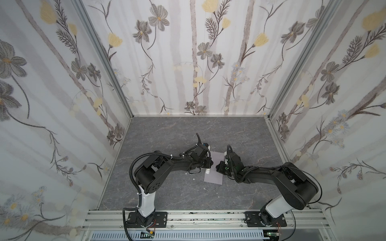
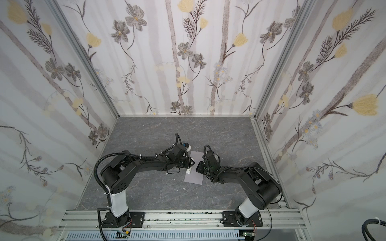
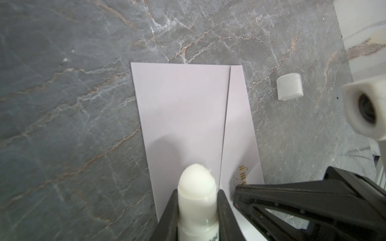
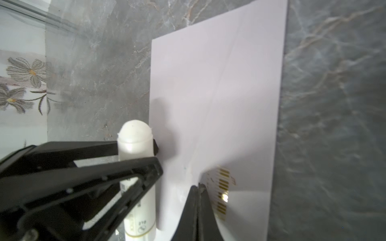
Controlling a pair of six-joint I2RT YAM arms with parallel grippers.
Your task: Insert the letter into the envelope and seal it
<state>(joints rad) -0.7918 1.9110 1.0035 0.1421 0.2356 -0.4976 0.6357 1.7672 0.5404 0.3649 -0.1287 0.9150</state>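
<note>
The grey-lavender envelope [image 1: 215,177] [image 2: 194,179] lies flat on the marble table between both arms. My left gripper [image 3: 197,194] [image 1: 210,165] is shut on an uncapped white glue stick [image 3: 197,185] [image 4: 135,141], whose tip hangs just above the envelope's [image 3: 183,108] long edge. My right gripper [image 4: 198,185] [image 1: 218,167] has its jaws pressed together on the envelope's flap, which lies flat beside them and shows a gold-striped mark [image 4: 222,183]. The letter does not show in any view.
The glue stick's white cap [image 3: 290,86] lies on the table a short way from the envelope. Small white scraps [image 1: 193,178] lie near the left arm. Patterned walls enclose the table on three sides; an aluminium rail [image 1: 204,218] runs along the front.
</note>
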